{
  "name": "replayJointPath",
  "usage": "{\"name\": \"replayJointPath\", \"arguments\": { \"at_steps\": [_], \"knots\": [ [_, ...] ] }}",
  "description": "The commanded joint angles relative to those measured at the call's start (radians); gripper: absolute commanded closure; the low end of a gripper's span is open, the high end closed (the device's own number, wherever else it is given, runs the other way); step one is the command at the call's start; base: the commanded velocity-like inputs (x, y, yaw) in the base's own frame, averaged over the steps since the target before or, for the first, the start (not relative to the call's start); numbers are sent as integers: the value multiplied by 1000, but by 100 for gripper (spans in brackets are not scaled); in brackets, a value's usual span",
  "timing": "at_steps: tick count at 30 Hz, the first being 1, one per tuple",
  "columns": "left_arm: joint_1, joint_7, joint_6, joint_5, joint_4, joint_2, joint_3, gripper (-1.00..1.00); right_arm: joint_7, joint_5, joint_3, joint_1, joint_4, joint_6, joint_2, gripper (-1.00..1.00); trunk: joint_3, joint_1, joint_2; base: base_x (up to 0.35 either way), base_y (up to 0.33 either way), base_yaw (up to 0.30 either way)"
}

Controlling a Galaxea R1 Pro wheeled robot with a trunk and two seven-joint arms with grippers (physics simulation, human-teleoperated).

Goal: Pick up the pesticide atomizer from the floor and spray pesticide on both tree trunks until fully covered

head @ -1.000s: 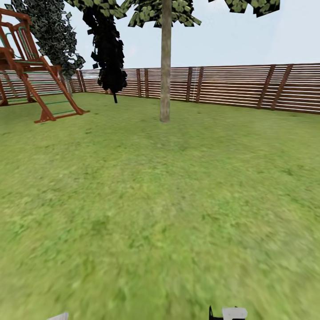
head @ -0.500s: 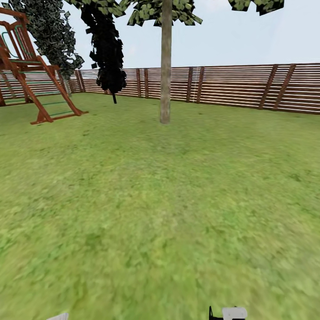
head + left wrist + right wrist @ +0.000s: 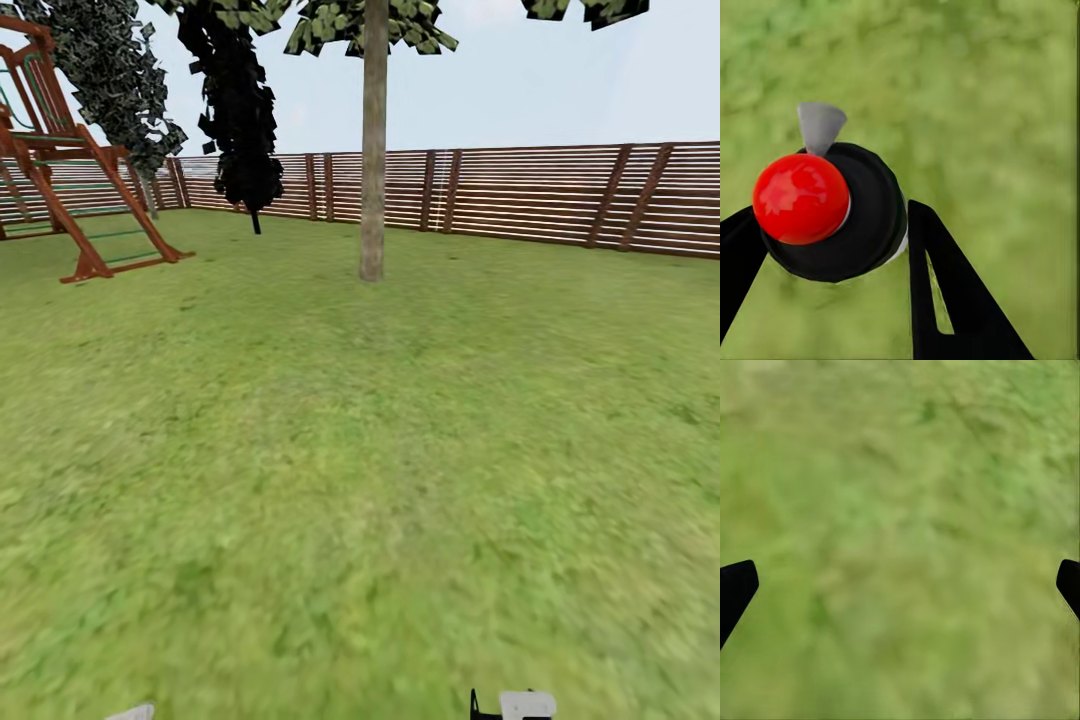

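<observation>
Transit | left end effector [image 3: 832, 232] clamped around pesticide atomizer [image 3: 832, 214], red top up | right end effector [image 3: 900, 581] spread wide, empty | tree trunk [image 3: 373, 150] at 12 o'clock, well apart across floor [image 3: 360, 480] | next: drive closer, aim nozzle at trunk.

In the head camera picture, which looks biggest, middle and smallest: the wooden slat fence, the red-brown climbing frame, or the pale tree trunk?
1. Brown horizontal-slat wooden fence
2. Red-brown wooden climbing frame
3. Pale grey-brown tree trunk

The climbing frame is cut off by the picture's edge.
</observation>
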Motion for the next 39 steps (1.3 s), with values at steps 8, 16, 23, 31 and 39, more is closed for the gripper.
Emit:
{"name": "replayJointPath", "arguments": {
  "at_steps": [8, 16, 23, 31, 39],
  "knots": [
    [0, -1, -3, 5, 1, 0, 0, 100, -10, 3, 8, -1, 1, 0, 0, -100, -1, 0, 0, 339, 0, 0],
    [0, -1, -3, 5, 1, -1, 0, 100, -10, 3, 8, -1, 1, 0, 0, -100, -1, 0, 0, 339, 0, 0],
    [0, -1, -3, 5, 1, -1, 0, 100, -10, 3, 8, -1, 1, 0, 0, -100, -1, 0, 0, 339, 0, 0],
    [0, -1, -3, 5, 1, 0, 0, 100, -10, 3, 8, -1, 1, 0, 0, -100, -1, 0, 0, 339, 0, 0],
    [0, -1, -3, 5, 1, 0, 1, 100, -10, 3, 8, -1, 1, 0, 0, -100, -1, 0, 0, 339, 0, 0]
  ]
}}
